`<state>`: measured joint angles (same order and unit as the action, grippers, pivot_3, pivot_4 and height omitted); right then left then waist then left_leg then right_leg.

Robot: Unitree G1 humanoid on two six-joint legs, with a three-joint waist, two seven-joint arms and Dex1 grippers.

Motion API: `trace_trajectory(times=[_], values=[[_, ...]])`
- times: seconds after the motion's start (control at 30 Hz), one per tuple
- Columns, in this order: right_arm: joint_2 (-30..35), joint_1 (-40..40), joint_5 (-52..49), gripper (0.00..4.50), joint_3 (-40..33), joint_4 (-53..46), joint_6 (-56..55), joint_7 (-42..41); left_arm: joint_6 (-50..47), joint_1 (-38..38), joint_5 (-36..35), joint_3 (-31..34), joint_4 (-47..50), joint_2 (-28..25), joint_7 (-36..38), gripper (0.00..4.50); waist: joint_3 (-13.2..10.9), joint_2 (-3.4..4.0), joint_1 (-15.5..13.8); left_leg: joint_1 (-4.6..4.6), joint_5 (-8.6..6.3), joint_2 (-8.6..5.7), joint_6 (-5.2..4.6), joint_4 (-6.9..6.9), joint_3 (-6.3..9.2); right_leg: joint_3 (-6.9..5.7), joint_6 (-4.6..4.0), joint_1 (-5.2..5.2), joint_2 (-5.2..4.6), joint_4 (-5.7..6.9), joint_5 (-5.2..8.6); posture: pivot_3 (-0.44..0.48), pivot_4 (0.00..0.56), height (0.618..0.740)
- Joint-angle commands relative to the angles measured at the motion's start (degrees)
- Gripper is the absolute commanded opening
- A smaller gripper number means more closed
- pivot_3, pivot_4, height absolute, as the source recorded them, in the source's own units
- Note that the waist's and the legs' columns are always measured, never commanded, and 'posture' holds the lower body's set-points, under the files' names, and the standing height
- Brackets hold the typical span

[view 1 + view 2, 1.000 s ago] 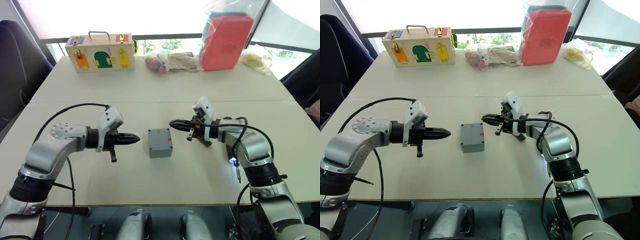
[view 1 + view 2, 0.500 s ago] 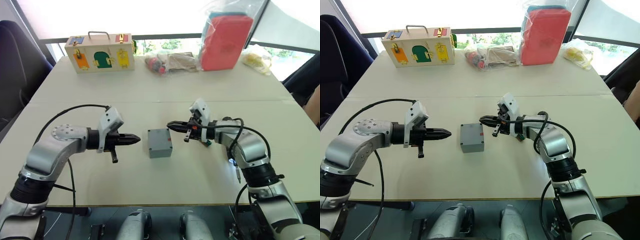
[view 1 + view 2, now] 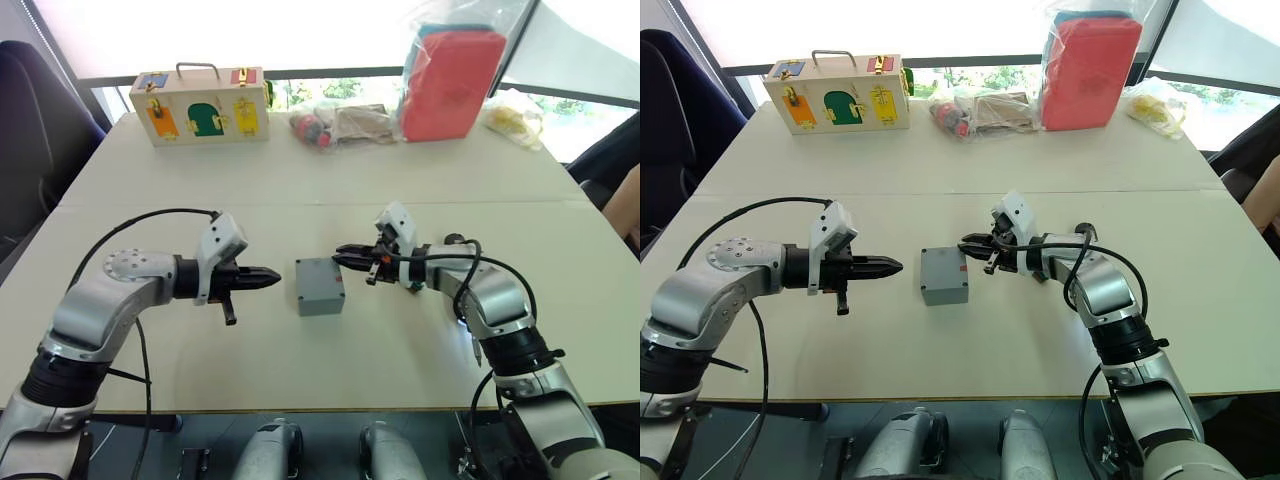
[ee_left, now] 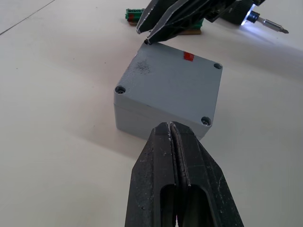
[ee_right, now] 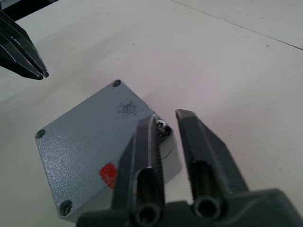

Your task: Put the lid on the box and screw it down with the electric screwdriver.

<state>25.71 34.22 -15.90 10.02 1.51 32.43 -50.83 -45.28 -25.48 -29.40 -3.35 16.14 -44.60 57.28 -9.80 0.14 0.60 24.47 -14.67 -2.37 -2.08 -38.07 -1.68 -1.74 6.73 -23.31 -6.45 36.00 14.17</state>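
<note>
The lid (image 4: 173,78) already sits on the box (image 3: 320,286), near the middle of the table (image 3: 330,190). Both look stiff, light and smooth, so gripping opposite side walls seems safest. The right gripper (image 5: 166,124), fingers slightly apart, touches one lid corner. The left gripper (image 4: 172,130), pressed together, waits near. The electric screwdriver (image 4: 258,19) lies toward the table's right edge.

My grippers, left (image 3: 272,279) and right (image 3: 341,252), have black fingers; the lid (image 4: 176,79) is speckled grey with a small red mark, on the grey box (image 4: 156,121); table (image 3: 300,150) pale beige; wooden box (image 3: 200,104) with orange, green, yellow panels; red pouch (image 3: 450,85).
</note>
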Motion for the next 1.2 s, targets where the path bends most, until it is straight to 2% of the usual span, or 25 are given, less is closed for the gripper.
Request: trace_trajectory(times=[0.03, 0.07, 0.23, 0.43, 0.47, 0.57, 0.67, 0.73, 0.9, 0.97, 1.2], values=[[0.34, 0.89, -0.89, 2.37, -1.81, -1.65, 0.18, 0.38, 1.09, -1.26, -0.91, 1.35, 1.17, 0.21, 0.10, 0.00, 0.00, 0.00, 0.00, 0.00, 0.00, 0.00, 0.00, 0.00, 0.00, 0.00, 0.00, 0.00, 0.00, 0.00, 0.00, 0.000, 0.150, 0.740], [0.78, 1.19, -1.71, 2.61, -2.71, -2.50, 1.11, 0.33, 1.11, -1.51, -0.97, 1.32, 1.11, 0.30, 0.16, 0.00, 0.00, 0.00, -0.01, 0.00, 0.00, 0.00, 0.00, 0.00, 0.00, 0.00, 0.00, 0.00, 0.00, 0.00, 0.00, 0.000, 0.150, 0.740], [5.87, 2.77, -7.51, 2.61, -10.12, -7.75, 11.52, 1.20, 1.43, -4.34, -1.84, 1.20, 0.92, 0.96, 1.40, 0.00, 0.00, 0.00, -0.36, 0.01, 0.00, -0.01, 0.00, 0.00, 0.00, 0.00, 0.00, 0.01, -0.01, 0.00, 0.00, 0.000, 0.150, 0.740], [17.20, 12.10, -15.13, 4.30, -20.56, -8.05, 38.74, 5.45, 4.55, -9.03, -1.43, -2.69, 0.79, 1.98, 6.13, 0.00, -0.01, 0.01, -0.96, 0.00, -0.04, 0.00, -0.07, -0.01, -0.01, 0.00, -0.01, -0.02, -0.04, -0.09, 0.01, 0.000, 0.150, 0.740], [19.36, 14.63, -14.13, 4.47, -21.07, -6.42, 44.43, 7.74, 5.63, -9.59, -1.13, -3.30, 0.54, 1.99, 7.36, 0.00, -0.01, 0.01, -1.01, 0.00, -0.06, 0.00, -0.11, -0.01, -0.01, 0.01, -0.04, -0.03, -0.06, -0.12, 0.02, 0.000, 0.150, 0.740], [22.92, 18.38, -13.13, 4.47, -20.89, -3.95, 54.04, 11.08, 7.28, -10.38, -0.55, -4.32, 0.08, 1.96, 8.99, 0.00, 0.00, 0.00, -0.99, 0.01, -0.15, 0.02, -0.25, 0.02, -0.01, 0.01, -0.07, -0.05, -0.22, -0.14, 0.04, 0.000, 0.150, 0.740], [36.83, 17.79, -20.74, 4.47, -7.73, -2.40, 59.65, 5.03, 9.81, -10.75, 0.68, -5.97, -0.04, 1.41, 11.40, 0.00, -0.03, 0.04, -1.29, 0.05, -0.20, 0.01, -0.33, 0.12, -0.01, 0.02, -0.14, -0.09, -0.32, -0.22, 0.07, 0.000, 0.150, 0.740], [40.88, 17.66, -23.21, 4.47, -2.42, -0.29, 60.07, 5.16, 11.14, -11.01, 1.40, -7.11, 0.26, 1.50, 12.61, 0.00, -0.03, 0.05, -1.15, 0.07, -0.24, 0.00, -0.38, 0.11, 0.01, 0.02, -0.22, -0.06, -0.35, -0.35, 0.11, 0.000, 0.150, 0.740], [43.02, 16.34, -26.05, 4.47, 3.76, 2.42, 60.07, 6.58, 12.29, -10.69, 2.39, -8.27, 1.14, 3.16, 12.00, 0.00, -0.03, 0.06, -0.08, 0.07, -0.29, 0.01, -0.47, 0.09, -0.03, 0.07, -0.34, 0.04, -0.38, -0.55, 0.14, 0.000, 0.150, 0.740], [43.19, 16.34, -26.45, 4.47, 5.44, 3.22, 60.07, 8.10, 12.33, -10.12, 2.50, -8.27, 1.57, 3.59, 11.52, 0.00, -0.03, 0.06, 0.08, 0.08, -0.29, 0.01, -0.47, 0.11, -0.03, 0.07, -0.14, 0.00, -0.36, -0.53, 0.03, 0.000, 0.150, 0.740], [39.09, 20.84, -28.69, 4.47, 11.31, 9.92, 60.07, 13.42, 12.07, -8.07, 2.96, -8.56, 2.87, 5.13, 9.41, 0.00, -0.03, 0.06, 0.05, 0.13, -0.28, 0.02, -0.47, 0.06, -0.03, 0.05, -0.13, -0.03, -0.33, -0.52, 0.03, 0.000, 0.150, 0.740]])
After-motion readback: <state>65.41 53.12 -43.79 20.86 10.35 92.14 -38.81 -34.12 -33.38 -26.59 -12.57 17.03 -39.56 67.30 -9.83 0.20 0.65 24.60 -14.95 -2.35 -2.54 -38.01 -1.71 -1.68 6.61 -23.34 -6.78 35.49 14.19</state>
